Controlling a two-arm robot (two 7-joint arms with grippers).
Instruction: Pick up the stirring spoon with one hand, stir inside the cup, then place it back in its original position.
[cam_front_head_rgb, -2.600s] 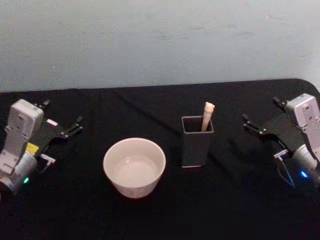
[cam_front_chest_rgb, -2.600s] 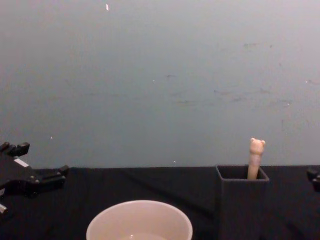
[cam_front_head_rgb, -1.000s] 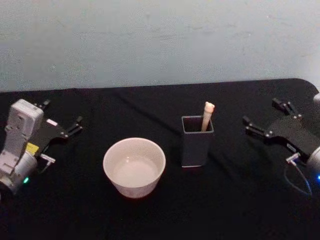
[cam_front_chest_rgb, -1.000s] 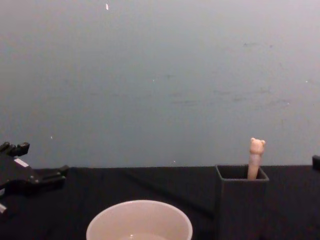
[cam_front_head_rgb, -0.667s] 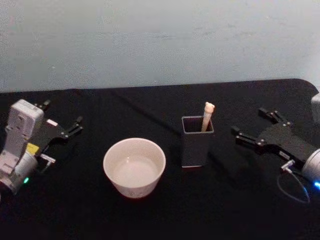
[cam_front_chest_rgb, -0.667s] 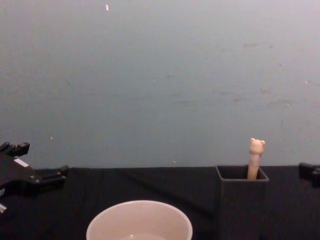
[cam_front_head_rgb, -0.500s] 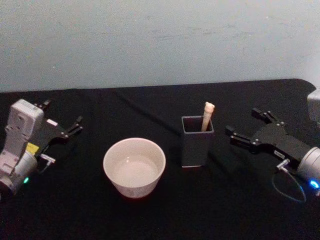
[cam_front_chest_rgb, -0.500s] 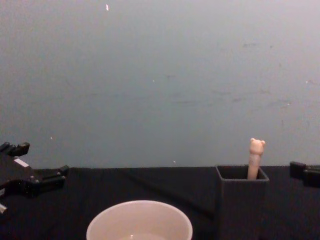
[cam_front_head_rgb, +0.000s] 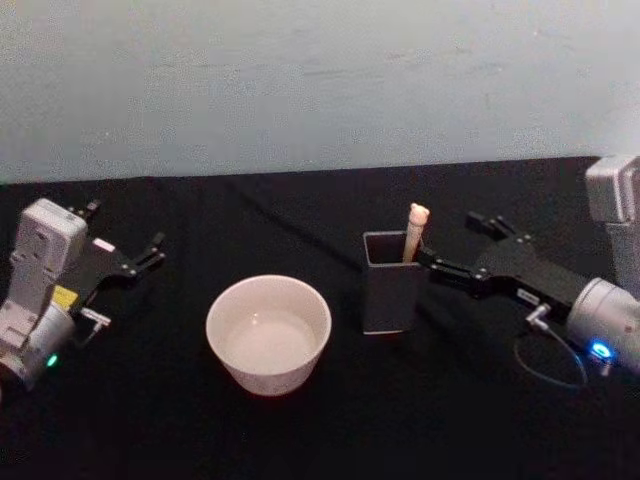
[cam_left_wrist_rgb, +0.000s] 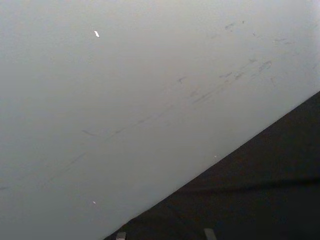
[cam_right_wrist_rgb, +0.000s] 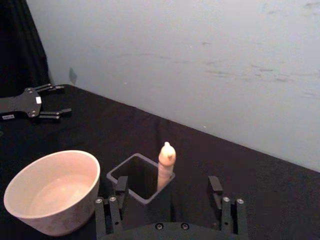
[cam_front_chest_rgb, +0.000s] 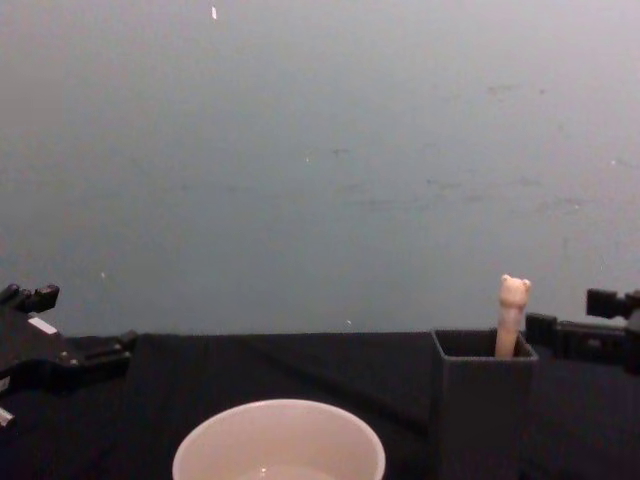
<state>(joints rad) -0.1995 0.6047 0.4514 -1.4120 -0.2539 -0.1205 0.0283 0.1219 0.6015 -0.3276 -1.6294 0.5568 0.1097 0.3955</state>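
The right arm (cam_front_head_rgb: 606, 335) is stretched out low over the black table (cam_front_head_rgb: 330, 430). It reaches in from the right side toward the middle. Its right gripper (cam_front_head_rgb: 448, 238) lies flat and points at the dark grey holder (cam_front_head_rgb: 391, 298). The two fingers are spread wide apart and hold nothing. The nearer fingertip is just beside the holder's top edge, and I cannot tell if it touches.

The stirring spoon (cam_front_head_rgb: 413, 233) stands in the holder, by its back right corner. The little bear head is on top. The long handle goes nearly straight up and leans a tiny bit to the right. The bowl end is hidden down inside the holder. In the right wrist view the spoon (cam_right_wrist_rgb: 165, 162) stands just ahead of the gap between the fingers of the right gripper (cam_right_wrist_rgb: 167, 184).

The cream-white cup (cam_front_head_rgb: 268, 335) sits to the left of the holder, near it but not touching. The left gripper (cam_front_head_rgb: 125, 228) rests far off at the table's left side. Its fingers are open too, with nothing in them.
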